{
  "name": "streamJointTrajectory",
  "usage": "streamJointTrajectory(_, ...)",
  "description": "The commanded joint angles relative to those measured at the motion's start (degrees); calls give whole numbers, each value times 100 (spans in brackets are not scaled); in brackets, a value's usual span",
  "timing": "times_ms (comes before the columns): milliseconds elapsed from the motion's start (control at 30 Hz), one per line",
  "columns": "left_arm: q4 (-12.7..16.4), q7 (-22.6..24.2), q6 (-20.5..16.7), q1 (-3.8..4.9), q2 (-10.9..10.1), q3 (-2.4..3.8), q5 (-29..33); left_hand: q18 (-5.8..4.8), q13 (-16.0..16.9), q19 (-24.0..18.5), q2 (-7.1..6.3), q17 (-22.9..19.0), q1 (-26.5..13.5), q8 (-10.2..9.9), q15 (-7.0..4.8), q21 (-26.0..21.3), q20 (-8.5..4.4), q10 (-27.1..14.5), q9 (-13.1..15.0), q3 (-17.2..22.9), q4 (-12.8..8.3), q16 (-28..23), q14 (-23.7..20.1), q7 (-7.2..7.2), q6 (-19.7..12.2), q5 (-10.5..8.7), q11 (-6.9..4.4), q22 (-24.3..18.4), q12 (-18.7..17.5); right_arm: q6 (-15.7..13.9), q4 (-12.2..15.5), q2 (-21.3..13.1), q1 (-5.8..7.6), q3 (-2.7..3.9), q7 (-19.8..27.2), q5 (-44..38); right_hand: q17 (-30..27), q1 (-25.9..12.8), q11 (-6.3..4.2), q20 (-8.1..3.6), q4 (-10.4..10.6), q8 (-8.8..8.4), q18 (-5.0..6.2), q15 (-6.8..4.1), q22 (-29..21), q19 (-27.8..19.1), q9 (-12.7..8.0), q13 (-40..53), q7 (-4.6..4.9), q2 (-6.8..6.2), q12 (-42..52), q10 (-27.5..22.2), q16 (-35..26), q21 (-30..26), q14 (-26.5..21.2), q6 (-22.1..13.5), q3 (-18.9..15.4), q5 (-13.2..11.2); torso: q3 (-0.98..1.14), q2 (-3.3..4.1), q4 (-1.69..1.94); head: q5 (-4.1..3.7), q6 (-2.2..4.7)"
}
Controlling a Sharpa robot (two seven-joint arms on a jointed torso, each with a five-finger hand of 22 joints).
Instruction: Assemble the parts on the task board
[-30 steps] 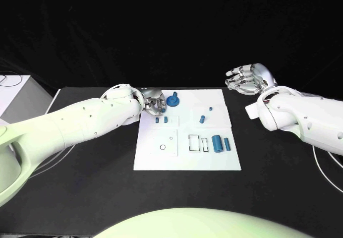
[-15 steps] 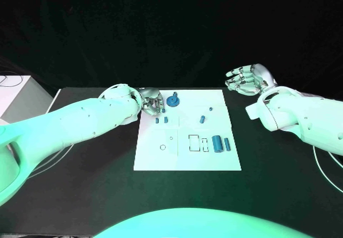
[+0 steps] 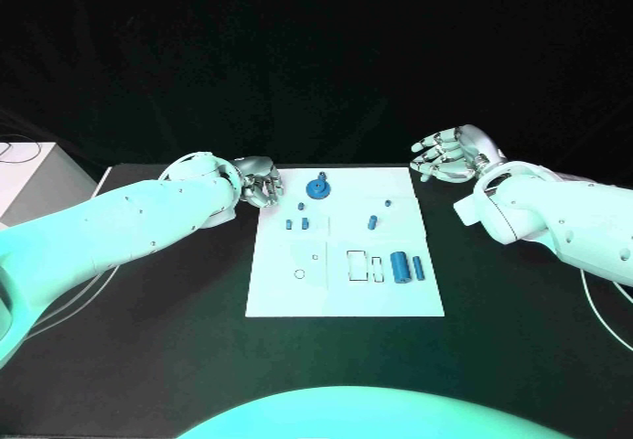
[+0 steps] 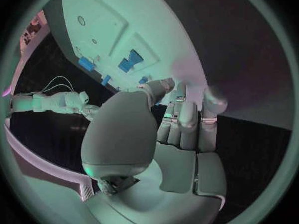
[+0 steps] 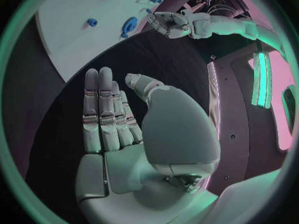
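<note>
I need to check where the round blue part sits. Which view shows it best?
The head view: the round blue part stands unobstructed near the task board's far edge. The right wrist view shows it small and edge-on; in the left wrist view I cannot tell it apart.

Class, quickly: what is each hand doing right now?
Left hand: open, holding nothing, beside the task board.
Right hand: open, holding nothing.

The left hand (image 4: 165, 134) is rising from the wrist with its fingers (image 4: 188, 119) bent unevenly, holding nothing. Beyond the fingertips the white board (image 4: 124, 30) is lying on the black bench (image 4: 249, 84), with blue parts (image 4: 129, 60) sitting on it. The right hand (image 4: 77, 102) is showing farther off.
</note>
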Motion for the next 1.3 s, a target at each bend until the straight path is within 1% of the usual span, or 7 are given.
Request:
streamJointTrajectory(33,33,216,-401,4,-53,58,410,-15,47,-54,53,-45,4,36,-20,-10,-20,91,25,-9,-42,-29,-35,89,129,-18,-29,417,51,340,-14,7,-1,3,-209,-698,231,45,-65,-118,-89,-25,40,-91,435,84,-21,-7,-40,65,-44,106,218,466,344,111,-16,-49,-5,3,-3,-5,12)
streamJointTrajectory(100,70,401,-593,3,-117,124,908,38,67,-210,65,-309,-10,71,-21,-274,-25,83,42,-21,-42,-123,-180,107,208,-12,-24,326,56,408,-32,16,-1,3,-311,-976,403,87,-103,-184,-145,-28,42,-143,723,108,-34,0,-68,100,-60,201,413,768,531,189,8,-73,-5,1,-1,-20,26)
streamJointTrajectory(233,268,819,-865,-30,-326,278,2253,339,120,-1349,115,-2221,-42,158,89,-2070,55,-162,84,-85,-59,-1089,-1473,222,356,0,108,-353,56,616,-67,38,-2,3,-555,-1617,837,120,-169,-255,-229,-59,39,-217,1339,54,-69,15,-115,144,-144,392,972,1380,737,343,209,-335,0,5,-11,-51,63)
streamJointTrajectory(467,886,1441,-746,-320,-850,635,4863,346,227,-1507,169,-2493,-100,168,106,-2468,89,-169,86,-235,-49,-1562,-1671,241,320,2,111,-641,257,912,-45,67,0,5,-1159,-3132,1605,9,-221,-274,-285,-109,-28,-241,2413,245,-64,33,-158,84,-271,560,2230,2579,797,486,488,-387,6,0,6,-188,113)
streamJointTrajectory(667,1484,1795,-123,-797,-1207,1079,6781,343,273,-1497,169,-2530,-206,172,111,-2598,97,-185,88,-374,13,-1625,-1679,231,309,1,105,-756,337,1215,-48,157,14,7,-1735,-4240,2209,-90,-227,-262,-249,-119,-133,-241,2902,512,-41,24,-188,18,-288,512,3185,3228,848,501,550,-439,-11,0,7,-248,157)
streamJointTrajectory(1067,2386,2207,50,-1545,-1536,1748,6779,335,257,-1698,166,-2843,-245,226,169,-3390,179,-169,115,-621,152,-2327,-2090,216,356,-2,119,-1382,261,1653,-203,434,3,4,-2050,-4877,2947,-253,-187,-192,-108,-179,-247,-218,3376,865,-7,2,-217,-163,-289,46,4370,3885,888,343,612,-543,-15,-11,20,-350,262)
streamJointTrajectory(1300,2623,2357,-61,-1690,-1554,1879,6715,323,-2,-1851,102,-3359,-226,182,266,-4248,304,240,137,-545,300,-3963,-1876,227,402,-13,141,-2088,-492,1660,-460,733,-10,-12,-2101,-5034,3184,-243,-169,-180,-88,-187,-292,-201,3555,992,13,8,-196,-178,-284,-7,4754,4136,912,316,639,-559,-15,-1,33,-344,298)
